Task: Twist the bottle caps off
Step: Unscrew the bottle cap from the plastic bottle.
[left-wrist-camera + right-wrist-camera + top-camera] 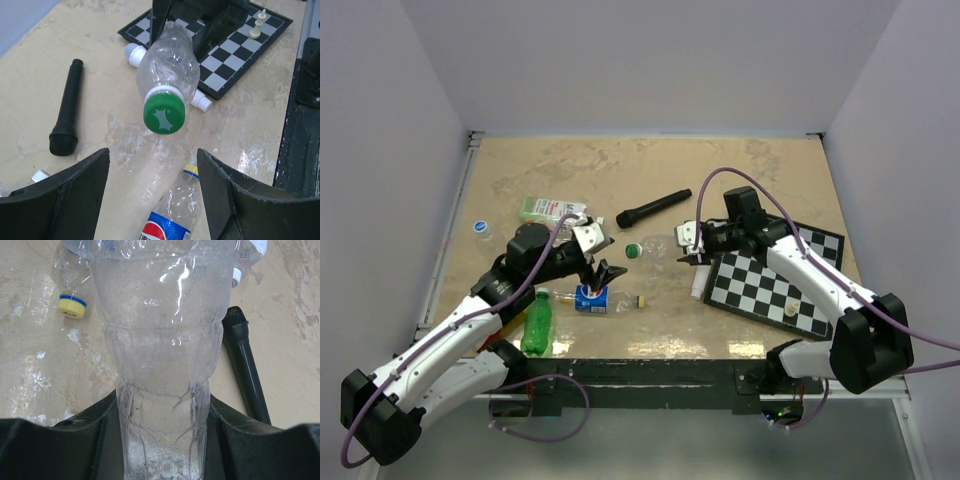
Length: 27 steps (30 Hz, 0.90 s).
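Note:
My right gripper [688,246] is shut on the base end of a clear crinkled bottle [160,340] and holds it above the table, its green cap [633,250] pointing left. In the left wrist view the green cap [164,114] faces my left gripper [152,190], which is open and empty a short way from it. The left gripper [608,272] hovers over the Pepsi bottle [592,298], which lies on the table with its yellow cap [642,301] on. That bottle [170,220] and yellow cap [190,170] show between the left fingers. A bright green bottle [537,325] lies near the left arm.
A chessboard [775,280] with a white piece [258,23] lies under the right arm. A white microphone [698,285] lies at its left edge. A black microphone [653,208] and a white-and-green bottle [550,208] lie farther back. A blue cap [478,226] sits far left.

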Each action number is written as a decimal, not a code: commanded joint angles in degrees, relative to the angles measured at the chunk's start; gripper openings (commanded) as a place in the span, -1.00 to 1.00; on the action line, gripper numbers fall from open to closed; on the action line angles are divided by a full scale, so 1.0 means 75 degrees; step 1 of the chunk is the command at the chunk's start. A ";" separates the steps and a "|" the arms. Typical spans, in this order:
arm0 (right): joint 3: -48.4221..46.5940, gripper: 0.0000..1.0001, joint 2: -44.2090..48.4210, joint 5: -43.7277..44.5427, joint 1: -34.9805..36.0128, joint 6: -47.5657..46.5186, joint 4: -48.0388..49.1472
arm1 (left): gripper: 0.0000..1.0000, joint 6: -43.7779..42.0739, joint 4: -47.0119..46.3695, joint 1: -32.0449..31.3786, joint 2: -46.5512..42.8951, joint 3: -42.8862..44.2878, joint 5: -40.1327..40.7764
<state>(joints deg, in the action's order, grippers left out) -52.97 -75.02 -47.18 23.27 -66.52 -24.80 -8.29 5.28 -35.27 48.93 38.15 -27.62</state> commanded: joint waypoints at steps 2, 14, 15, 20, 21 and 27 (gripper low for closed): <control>0.0043 -1.00 -0.0075 0.0068 0.0132 -0.0048 0.0037 | 0.48 0.0285 -0.1125 -0.0009 0.0003 0.0339 -0.0243; 0.0008 -1.00 -0.0098 0.0056 0.0237 -0.0025 0.0013 | 0.38 0.0590 -0.1688 -0.0009 0.0331 0.0316 -0.0771; 0.0008 -1.00 -0.0087 0.0056 0.0226 -0.0025 0.0025 | 0.36 0.0579 -0.1677 0.0003 0.0343 0.0316 -0.0771; 0.0008 -0.99 -0.0087 0.0044 0.0261 -0.0025 0.0001 | 0.30 0.0590 -0.1630 0.0003 0.0461 0.0351 -0.0829; 0.0008 -1.00 -0.0098 0.0044 0.0261 -0.0025 0.0002 | 0.28 0.0590 -0.1630 -0.0009 0.0484 0.0362 -0.0853; 0.0008 -1.00 -0.0122 0.0056 0.0284 -0.0025 -0.0010 | -0.05 0.0602 -0.1595 -0.0009 0.0613 0.0397 -0.1157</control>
<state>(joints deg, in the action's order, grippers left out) -52.97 -75.75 -45.98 24.95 -66.50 -24.88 -4.45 -3.79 -35.27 53.06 38.68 -33.06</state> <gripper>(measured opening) 0.495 0.534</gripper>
